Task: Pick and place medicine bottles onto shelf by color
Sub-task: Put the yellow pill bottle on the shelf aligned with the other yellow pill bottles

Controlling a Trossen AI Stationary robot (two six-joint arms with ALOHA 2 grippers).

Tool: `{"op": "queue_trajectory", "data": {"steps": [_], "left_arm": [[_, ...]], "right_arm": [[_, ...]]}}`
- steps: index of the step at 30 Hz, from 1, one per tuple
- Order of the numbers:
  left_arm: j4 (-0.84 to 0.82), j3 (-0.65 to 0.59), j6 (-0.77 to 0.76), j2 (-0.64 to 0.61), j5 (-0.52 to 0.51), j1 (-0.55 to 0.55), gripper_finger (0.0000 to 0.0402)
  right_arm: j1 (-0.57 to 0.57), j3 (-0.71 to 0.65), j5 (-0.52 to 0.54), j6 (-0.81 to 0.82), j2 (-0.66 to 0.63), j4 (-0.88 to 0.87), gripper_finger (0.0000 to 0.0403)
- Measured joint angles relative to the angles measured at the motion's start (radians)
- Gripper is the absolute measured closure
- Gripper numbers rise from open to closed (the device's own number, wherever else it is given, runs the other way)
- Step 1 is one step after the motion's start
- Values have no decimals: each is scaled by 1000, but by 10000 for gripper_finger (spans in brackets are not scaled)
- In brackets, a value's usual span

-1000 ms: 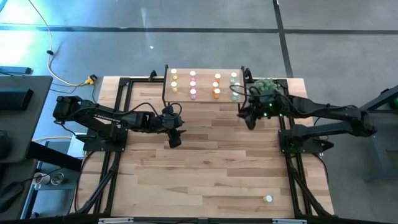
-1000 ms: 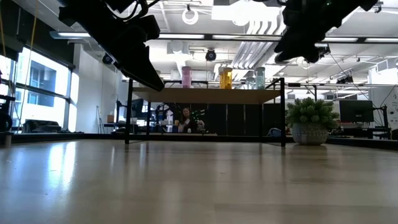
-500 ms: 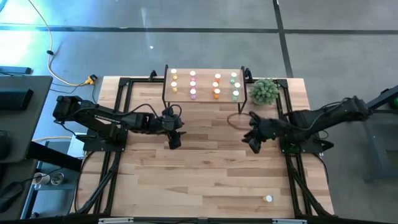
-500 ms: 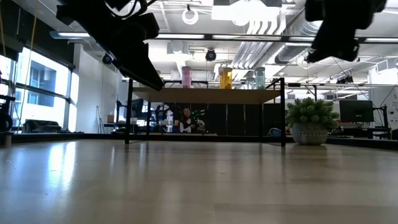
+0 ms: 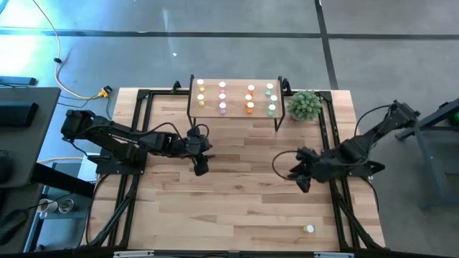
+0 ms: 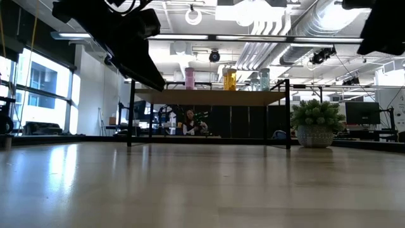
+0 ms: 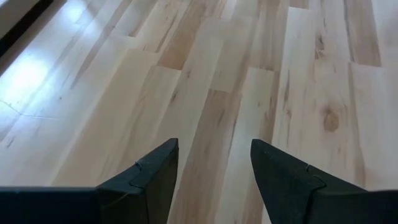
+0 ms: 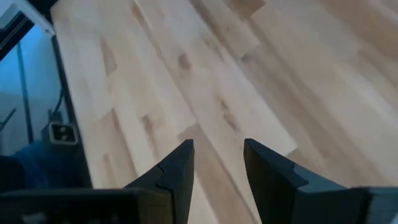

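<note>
The shelf (image 5: 235, 113) stands at the table's far edge on black legs, with several white-capped bottles (image 5: 222, 97) upright on top in yellow, pink, orange and green columns; the low view shows it too (image 6: 209, 97). One white-capped bottle (image 5: 309, 229) stands alone near the table's near right corner. My left gripper (image 5: 201, 169) hovers open and empty left of centre, over bare wood (image 7: 214, 155). My right gripper (image 5: 301, 180) hovers open and empty at the right, between the shelf and the lone bottle (image 8: 219, 155).
A green bushy plant (image 5: 305, 104) in a pot stands right of the shelf (image 6: 314, 123). Black frame rails (image 5: 136, 136) run along the table's left and right sides. Bare wood lies across the middle and the near part of the table.
My right gripper has drawn away from the shelf's right end beside the plant and gone toward the table's near edge, now over bare wood at the right. My left gripper has kept still.
</note>
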Motion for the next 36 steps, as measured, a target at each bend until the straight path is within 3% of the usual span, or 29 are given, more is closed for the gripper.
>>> {"op": "queue_trajectory", "data": {"steps": [14,23,36], "left_arm": [[0,0,-115,0,0,-101,209],[2,0,-310,0,0,-173,209],[53,0,-428,0,-8,-252,209]], "right_arm": [[214,0,-103,190,17,-7,272],[367,0,-106,214,150,33,272],[564,0,-116,294,302,97,272]]}}
